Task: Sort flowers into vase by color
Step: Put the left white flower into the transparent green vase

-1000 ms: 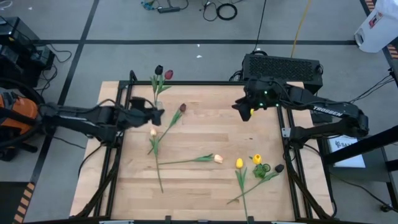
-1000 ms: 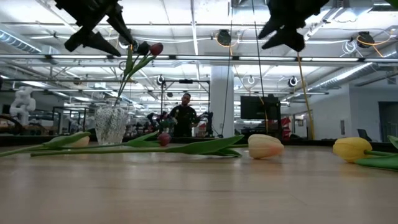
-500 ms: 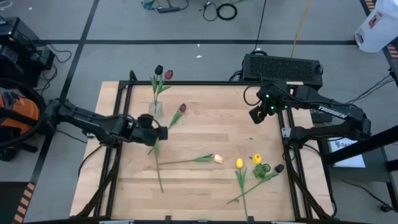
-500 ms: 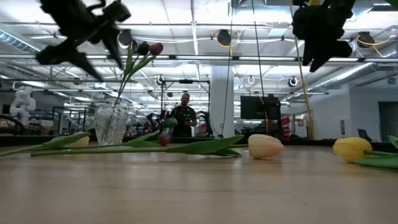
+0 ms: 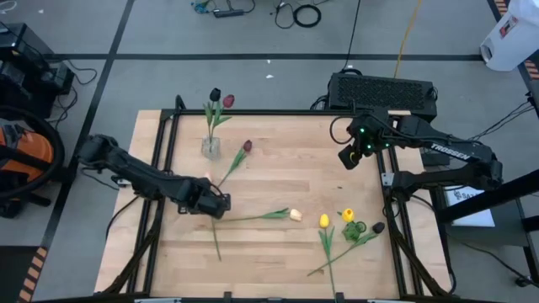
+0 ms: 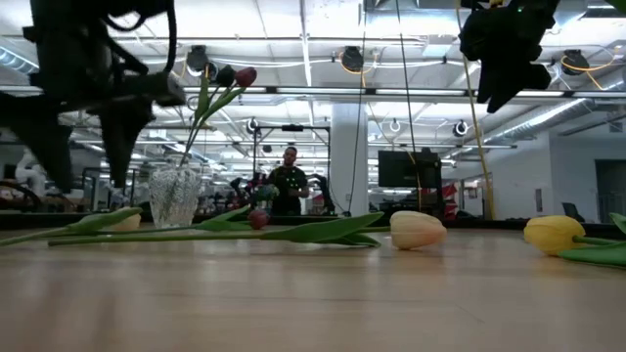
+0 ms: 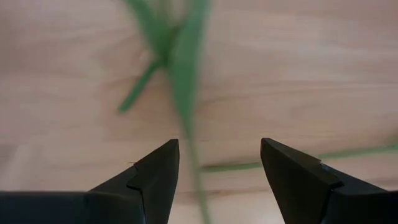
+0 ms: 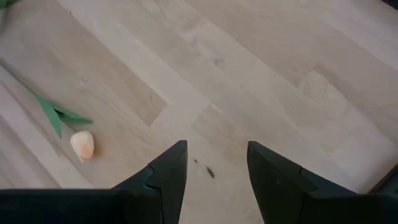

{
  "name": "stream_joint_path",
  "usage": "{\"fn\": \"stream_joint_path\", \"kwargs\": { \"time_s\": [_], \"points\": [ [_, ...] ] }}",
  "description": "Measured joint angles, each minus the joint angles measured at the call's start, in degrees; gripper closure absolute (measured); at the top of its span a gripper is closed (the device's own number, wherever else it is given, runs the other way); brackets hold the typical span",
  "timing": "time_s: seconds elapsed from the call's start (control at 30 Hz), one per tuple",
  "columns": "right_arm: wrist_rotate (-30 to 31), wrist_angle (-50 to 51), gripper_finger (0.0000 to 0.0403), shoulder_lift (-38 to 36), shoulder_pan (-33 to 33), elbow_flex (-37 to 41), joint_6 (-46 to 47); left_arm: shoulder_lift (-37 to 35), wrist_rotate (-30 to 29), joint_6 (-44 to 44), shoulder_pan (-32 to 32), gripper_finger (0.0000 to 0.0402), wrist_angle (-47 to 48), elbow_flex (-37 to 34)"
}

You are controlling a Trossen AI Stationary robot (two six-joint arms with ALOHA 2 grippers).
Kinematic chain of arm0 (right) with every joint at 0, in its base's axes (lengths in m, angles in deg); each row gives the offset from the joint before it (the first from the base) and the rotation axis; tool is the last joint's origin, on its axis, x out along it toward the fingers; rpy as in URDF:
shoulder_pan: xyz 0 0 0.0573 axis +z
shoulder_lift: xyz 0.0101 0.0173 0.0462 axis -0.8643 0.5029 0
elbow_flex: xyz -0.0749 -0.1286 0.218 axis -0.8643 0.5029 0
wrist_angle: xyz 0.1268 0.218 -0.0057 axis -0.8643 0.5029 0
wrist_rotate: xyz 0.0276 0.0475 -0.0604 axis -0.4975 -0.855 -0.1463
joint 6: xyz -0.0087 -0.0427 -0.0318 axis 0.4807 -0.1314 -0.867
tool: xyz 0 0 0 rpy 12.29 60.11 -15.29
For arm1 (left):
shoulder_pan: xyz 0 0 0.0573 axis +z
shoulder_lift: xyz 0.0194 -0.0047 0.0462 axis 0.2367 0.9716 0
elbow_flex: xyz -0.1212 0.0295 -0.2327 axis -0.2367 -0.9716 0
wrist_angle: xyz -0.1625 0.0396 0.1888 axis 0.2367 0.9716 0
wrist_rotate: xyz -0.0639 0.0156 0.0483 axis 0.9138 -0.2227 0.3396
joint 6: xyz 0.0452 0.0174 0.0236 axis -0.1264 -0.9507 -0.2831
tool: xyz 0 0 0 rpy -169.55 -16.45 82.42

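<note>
One gripper, the left gripper (jaws wide, empty), straddles a green stem; off-centre closing could miss it.

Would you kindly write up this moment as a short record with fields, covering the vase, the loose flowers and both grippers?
vase: glass vase at the table's far left, holding a dark red tulip and a near-black tulip
loose flowers: red tulip beside the vase; cream tulip mid-table; two yellow tulips near the right edge
left gripper: open, low over a green stem, nothing held
right gripper: open, empty, raised at the table's far right
table: wooden top
</note>
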Motion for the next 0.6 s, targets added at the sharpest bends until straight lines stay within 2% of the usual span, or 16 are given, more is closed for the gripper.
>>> {"fn": "stream_joint_path", "kwargs": {
  "time_s": [0.13, 0.3, 0.43, 0.53, 0.6],
  "points": [
    [0.02, 0.00, 0.0243, 0.00, 0.00, 0.00, -1.01, 3.50, 5.06, 1.99, -0.07, 0.0169, 0.81, -0.28],
    [0.02, 0.00, 0.0243, 0.00, 0.00, 0.00, -2.04, 6.41, 6.85, 2.26, -0.04, 0.0169, -7.79, -2.85],
    [0.02, 0.00, 0.0243, 0.00, 0.00, 0.00, -2.57, 8.42, 8.23, 2.28, 0.02, 0.0171, -10.53, -3.91],
    [0.01, -0.03, 0.0243, 0.02, 0.00, 0.00, -2.93, 9.19, 8.67, 3.19, 0.03, 0.0192, -9.90, -3.87],
    [0.02, -0.02, 0.0243, 0.00, 0.00, 0.00, -2.99, 9.19, 8.61, 3.59, -0.01, 0.0220, -9.74, -3.95]
  ]
}}
